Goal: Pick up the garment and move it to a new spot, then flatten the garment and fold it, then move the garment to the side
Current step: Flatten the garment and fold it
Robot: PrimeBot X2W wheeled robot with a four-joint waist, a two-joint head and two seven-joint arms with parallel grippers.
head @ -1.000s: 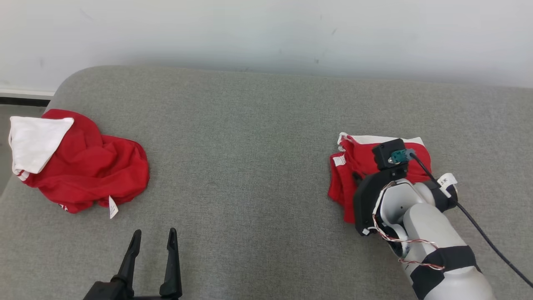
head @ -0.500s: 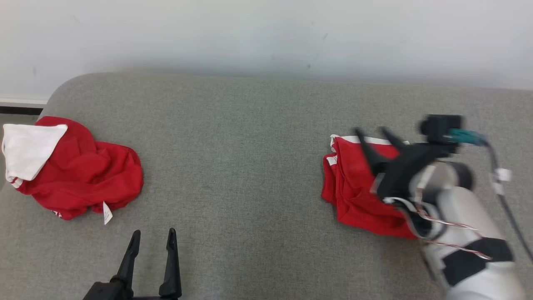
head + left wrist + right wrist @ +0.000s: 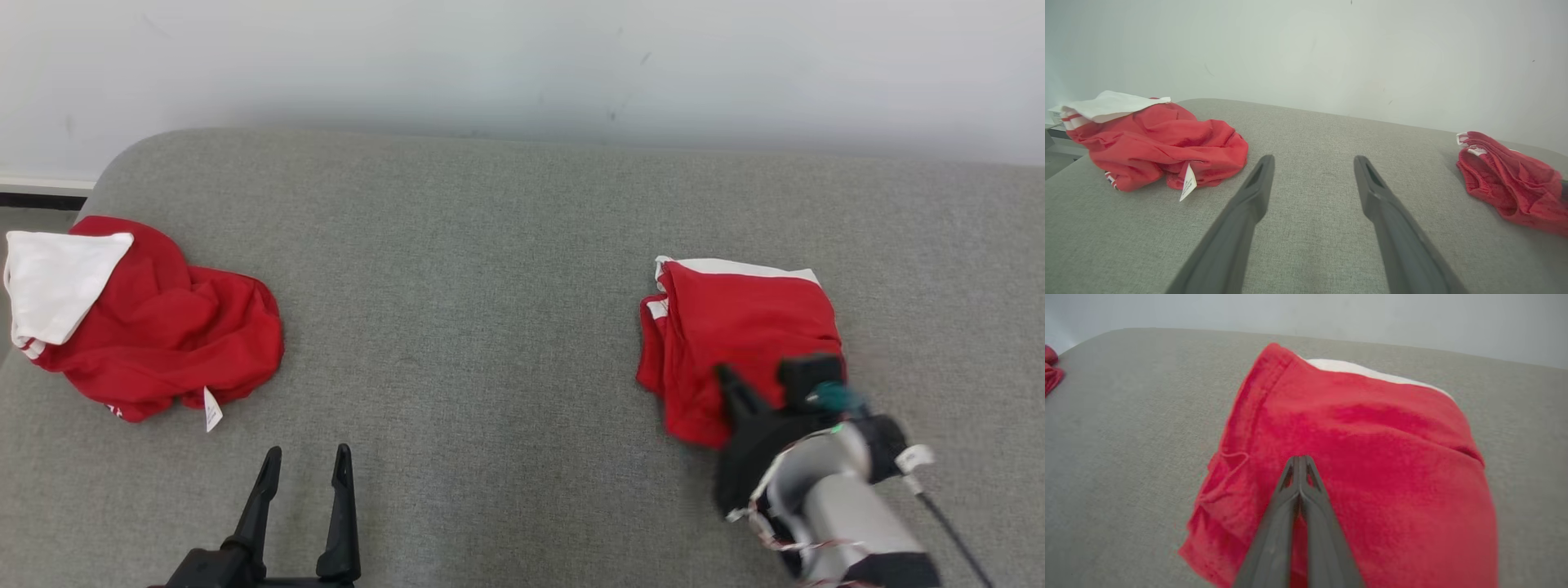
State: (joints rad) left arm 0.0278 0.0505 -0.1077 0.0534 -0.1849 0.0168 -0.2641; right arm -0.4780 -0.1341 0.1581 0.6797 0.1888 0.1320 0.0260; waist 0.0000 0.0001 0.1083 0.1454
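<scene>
A folded red garment (image 3: 739, 335) with a white edge lies on the right of the grey cushion (image 3: 490, 310); it also appears in the right wrist view (image 3: 1372, 457) and the left wrist view (image 3: 1511, 183). My right gripper (image 3: 727, 380) hovers over its near edge, fingers shut together (image 3: 1299, 459) with nothing between them. A crumpled red garment (image 3: 155, 327) with a white panel and a small tag lies at the far left (image 3: 1155, 143). My left gripper (image 3: 306, 453) stands open at the near edge, empty (image 3: 1312, 161), apart from both garments.
The cushion's rounded left edge (image 3: 98, 196) drops off beside the crumpled garment. A pale wall (image 3: 522, 65) runs along the back. A wide stretch of bare grey fabric separates the two garments.
My right gripper lifted off the folded garment with its fingers spread, then drew back toward the near edge and shut empty. The folded garment stays put. The left arm is unchanged.
</scene>
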